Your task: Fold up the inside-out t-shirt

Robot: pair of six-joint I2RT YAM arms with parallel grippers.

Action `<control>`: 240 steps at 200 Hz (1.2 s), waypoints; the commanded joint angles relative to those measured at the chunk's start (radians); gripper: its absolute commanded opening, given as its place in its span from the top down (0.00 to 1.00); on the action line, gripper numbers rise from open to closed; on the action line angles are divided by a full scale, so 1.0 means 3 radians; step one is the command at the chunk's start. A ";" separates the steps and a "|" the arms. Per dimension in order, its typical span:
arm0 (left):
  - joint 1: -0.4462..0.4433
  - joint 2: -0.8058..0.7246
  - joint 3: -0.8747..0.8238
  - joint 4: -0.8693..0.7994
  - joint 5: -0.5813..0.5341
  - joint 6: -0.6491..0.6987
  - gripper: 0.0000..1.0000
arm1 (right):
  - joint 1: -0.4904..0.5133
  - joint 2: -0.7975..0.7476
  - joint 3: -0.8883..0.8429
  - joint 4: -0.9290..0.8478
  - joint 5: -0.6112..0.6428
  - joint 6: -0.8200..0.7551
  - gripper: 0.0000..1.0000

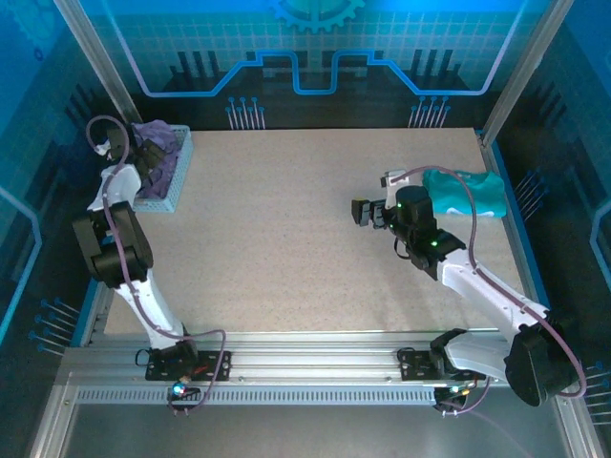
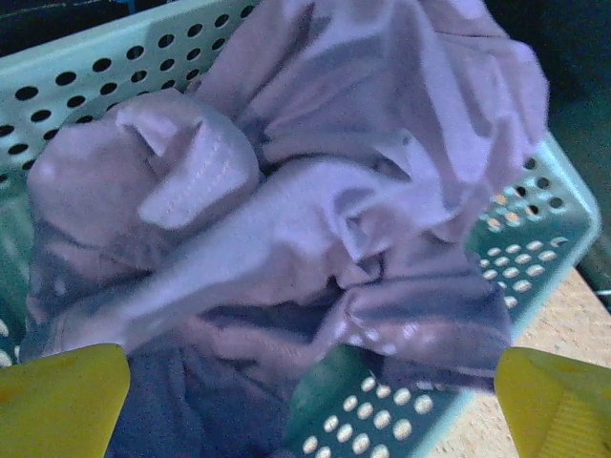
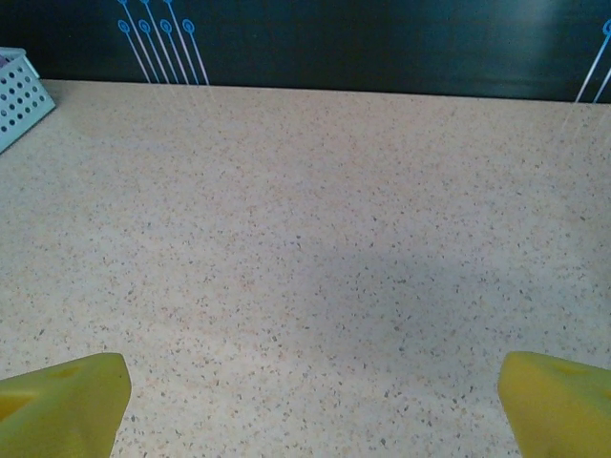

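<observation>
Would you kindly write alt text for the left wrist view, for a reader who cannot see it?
A crumpled lavender-purple soft cloth t-shirt lies heaped in a pale green perforated plastic basket, a stitched hem turned up. The left gripper hangs over it, open, its yellow fingertips at the lower corners.

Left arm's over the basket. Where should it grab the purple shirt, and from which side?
Likely the stitched hem flap sticking up from the crumpled t-shirt. Come from above: the basket walls block the sides, and the open left gripper hangs over the pile, pointing into it.
</observation>
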 commanded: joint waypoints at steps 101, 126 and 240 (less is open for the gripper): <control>0.0100 0.1208 0.1355 -0.0765 -0.0066 0.0140 0.12 | 0.0029 0.0193 0.0050 -0.0032 0.0008 0.0098 0.00; 0.0106 0.1444 0.1601 -0.0878 -0.0022 0.0185 0.16 | 0.0029 0.0276 0.0078 -0.0022 -0.0028 0.0128 0.00; 0.0133 0.0058 0.0513 -0.0012 0.0689 -0.0467 1.00 | 0.0029 0.0564 0.0443 -0.0270 -0.0054 0.0120 0.00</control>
